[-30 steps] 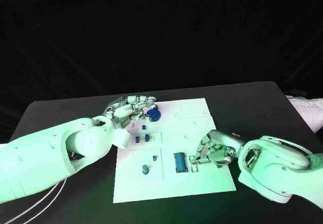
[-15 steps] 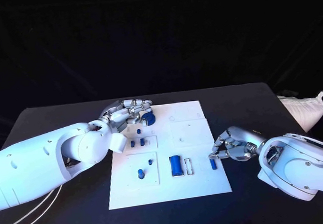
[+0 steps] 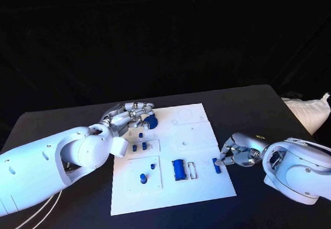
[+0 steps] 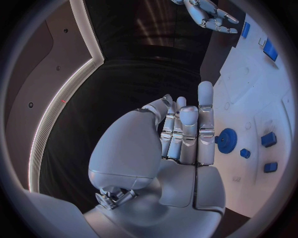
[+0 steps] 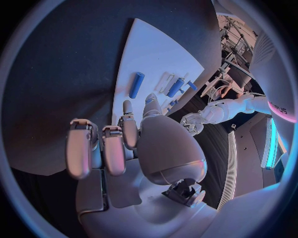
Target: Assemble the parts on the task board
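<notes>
the white flat task board (image 3: 205, 185) lies mid-table on the black table (image 3: 59, 119), long side running near to far. on its near right edge lies a small blue rod-shaped part (image 3: 216, 166), long axis near-to-far, parallel to the board's right edge. the right silver hand (image 3: 234, 155) sits just right of it, at the board's edge; fingers curled in toward the rod, fingertips just beside its far end, contact not resolved. the right wrist view shows the rod (image 5: 136, 85) lying free on the board beyond the fingertips (image 5: 126, 107), nothing in the palm. judgement: right hand is the nearer one, and the rod lies to its left, so a pick means closing across the short axis.

left of the rod, a larger blue block part (image 3: 179, 169) with an empty rectangular slot alongside. farther left, small blue pegs (image 3: 143, 178).

at the far left corner, the left silver hand (image 3: 131, 115) has its fingers held together and extended, empty, just beside a blue gear-shaped part (image 3: 150, 122) on the board, not gripping it.
</notes>
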You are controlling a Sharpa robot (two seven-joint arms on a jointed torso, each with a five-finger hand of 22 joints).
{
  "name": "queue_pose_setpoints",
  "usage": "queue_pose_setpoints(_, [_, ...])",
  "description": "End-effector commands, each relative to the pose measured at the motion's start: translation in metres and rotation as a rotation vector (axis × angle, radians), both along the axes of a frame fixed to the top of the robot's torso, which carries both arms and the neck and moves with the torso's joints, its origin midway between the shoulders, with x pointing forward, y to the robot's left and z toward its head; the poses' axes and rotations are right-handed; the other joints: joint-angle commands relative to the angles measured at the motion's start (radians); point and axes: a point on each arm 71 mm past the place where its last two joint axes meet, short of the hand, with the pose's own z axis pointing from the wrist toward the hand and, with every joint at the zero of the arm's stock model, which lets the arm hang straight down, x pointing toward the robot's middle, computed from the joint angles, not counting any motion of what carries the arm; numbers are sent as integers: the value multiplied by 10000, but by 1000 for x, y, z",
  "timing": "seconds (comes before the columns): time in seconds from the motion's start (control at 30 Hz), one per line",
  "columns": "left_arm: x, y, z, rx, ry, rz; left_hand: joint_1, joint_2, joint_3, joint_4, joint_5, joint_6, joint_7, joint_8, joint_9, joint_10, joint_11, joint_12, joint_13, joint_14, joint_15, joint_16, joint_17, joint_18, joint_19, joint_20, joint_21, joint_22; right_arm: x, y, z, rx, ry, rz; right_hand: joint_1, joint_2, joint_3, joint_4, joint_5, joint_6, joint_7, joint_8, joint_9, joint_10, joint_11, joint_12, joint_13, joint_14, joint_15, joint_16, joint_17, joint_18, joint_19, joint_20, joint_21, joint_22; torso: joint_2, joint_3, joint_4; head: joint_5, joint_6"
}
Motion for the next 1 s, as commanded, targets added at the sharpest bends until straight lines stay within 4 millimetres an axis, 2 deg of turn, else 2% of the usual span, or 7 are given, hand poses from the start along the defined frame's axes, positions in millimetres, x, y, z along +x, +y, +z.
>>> queue_pose_setpoints(0.03, [-1, -2, 1, -93, -99, -187, -9, 9, -43, -38, 35, -62, -15, 44, 12, -92, 12, 35, 11, -51, 7, -39, -13, 195, -55, 3, -52, -9, 0, 1, -3, -778, -24, 240, -7, 2, -26, 7, 33, 104, -10, -44, 14, 389, -368, -17, -2224, 857, -49, 47, 1794, -2, 43, -31, 65, 10, 13, -11, -14, 0, -21])
queue_pose_setpoints(0.2, [-1, -2, 1, -94, -99, -190, -9, 9, -43, -38, 35, -62, -15, 44, 12, -92, 12, 35, 11, -51, 7, -39, -13, 195, -55, 3, -52, -9, 0, 7, -6, -917, 9, 422, 126, -4, 1, -62, 59, 141, -24, -64, 18, 396, -384, -7, -2208, 860, -63, 54, 1804, -4, 49, -44, 71, 23, 14, 12, -27, 12, -56])
queue_pose_setpoints(0.5, [-1, -3, 1, -102, -101, -205, -9, 9, -43, -38, 35, -62, -15, 44, 12, -92, 12, 35, 11, -51, 7, -39, -13, 195, -55, 3, -52, -9, 0, 16, -11, -1107, 61, 718, 330, 26, 63, -169, 112, 178, -35, -115, 18, 395, -397, -12, -2198, 860, -79, 52, 1803, -5, 51, -62, 72, 27, 16, 9, 0, 16, -79])
queue_pose_setpoints(0.87, [-1, -2, 1, -107, -142, -161, -9, 9, -43, -38, 35, -62, -15, 44, 12, -92, 12, 35, 11, -51, 7, -39, -13, 195, -55, 3, -52, -9, -1, 21, -21, -2083, 426, 1198, 756, 55, 223, -440, 75, 278, -77, -163, 29, 348, -438, -89, -2239, 859, -111, 48, 1801, -3, 43, -83, 61, 17, 11, 6, -18, 36, -124])
queue_pose_setpoints(0.93, [-1, -1, 1, -105, -144, -153, -9, 9, -43, -38, 35, -62, -15, 44, 12, -92, 12, 35, 11, -51, 7, -39, -13, 195, -55, 3, -52, -9, 0, 22, -22, -2452, 283, 1277, 1104, 123, 419, -654, -48, 302, -108, -190, 28, 337, -471, -105, -2240, 860, -141, 54, 1810, -5, 48, -104, 66, 32, 10, 7, -21, 31, -137])
queue_pose_setpoints(0.97, [-1, -1, 1, -105, -145, -152, -9, 9, -43, -38, 35, -62, -15, 44, 12, -92, 12, 35, 11, -51, 7, -39, -13, 195, -55, 3, -52, -9, 1, 22, -23, -2598, 227, 1305, 1273, 182, 545, -753, -292, 317, -115, -208, 25, 332, -481, -113, -2239, 861, -157, 59, 1818, -7, 52, -120, 69, 44, 9, 5, -19, 26, -138])
queue_pose_setpoints(1.0, [-1, -1, 1, -106, -146, -153, -9, 9, -43, -38, 35, -62, -15, 44, 12, -92, 12, 35, 11, -51, 7, -39, -13, 195, -55, 3, -52, -9, 2, 22, -24, -2709, 187, 1329, 1491, 288, 733, -874, -754, 337, -125, -230, 20, 328, -492, -124, -2239, 862, -177, 65, 1827, -10, 59, -143, 76, 62, 8, 4, -20, 22, -138])
